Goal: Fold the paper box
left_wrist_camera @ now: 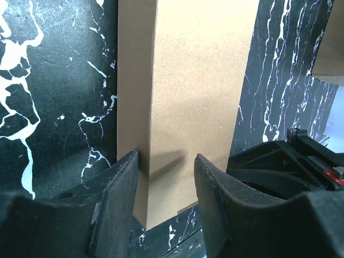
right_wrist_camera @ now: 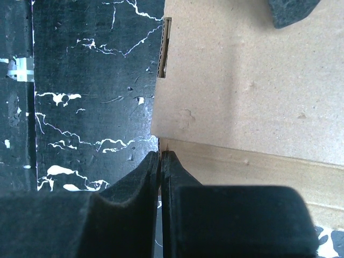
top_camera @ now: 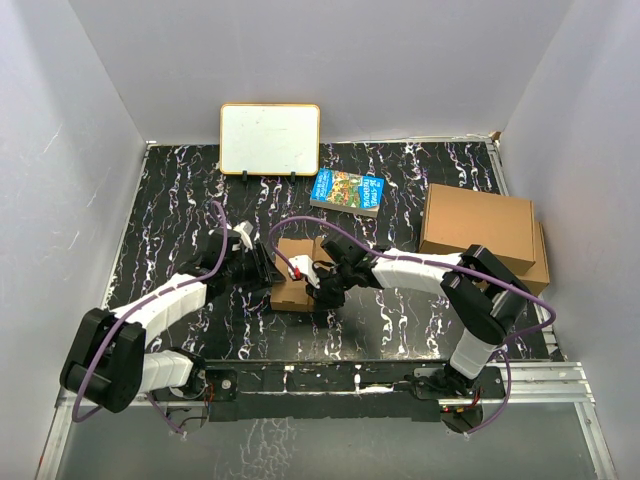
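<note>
The paper box [top_camera: 293,275] is a small brown cardboard piece lying mid-table between both arms. My left gripper [top_camera: 262,265] reaches it from the left. In the left wrist view its jaws [left_wrist_camera: 165,177] stand apart astride the fold between the box's shaded side wall and its lit face [left_wrist_camera: 204,80]. The left finger [left_wrist_camera: 129,183] touches the side wall. My right gripper [top_camera: 325,285] comes from the right. In the right wrist view its fingers [right_wrist_camera: 160,156] are pressed together on the thin cardboard edge at the corner of the box [right_wrist_camera: 242,80].
A white board [top_camera: 270,138] stands at the back wall and a colourful book [top_camera: 348,192] lies behind the box. Two larger brown boxes [top_camera: 478,222] are stacked at the right. White walls enclose the black marbled table [top_camera: 180,200].
</note>
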You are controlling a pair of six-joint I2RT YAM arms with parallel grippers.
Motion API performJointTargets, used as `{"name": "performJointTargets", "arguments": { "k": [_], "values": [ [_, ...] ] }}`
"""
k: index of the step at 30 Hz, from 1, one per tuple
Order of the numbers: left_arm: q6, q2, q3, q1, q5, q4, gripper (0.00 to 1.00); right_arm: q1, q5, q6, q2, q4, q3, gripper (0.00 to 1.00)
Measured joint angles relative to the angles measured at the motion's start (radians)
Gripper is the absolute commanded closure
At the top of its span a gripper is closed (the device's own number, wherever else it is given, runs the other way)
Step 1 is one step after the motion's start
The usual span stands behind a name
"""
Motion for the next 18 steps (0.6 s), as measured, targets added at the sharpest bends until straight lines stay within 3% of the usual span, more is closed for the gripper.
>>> {"name": "performJointTargets", "arguments": {
  "k": [18],
  "values": [
    [-0.054,0.024,0.0,-0.053,-0.078,0.019,0.59,0.018,0.006,0.004,0.0,-0.043,0.017,0.92]
  ]
}}
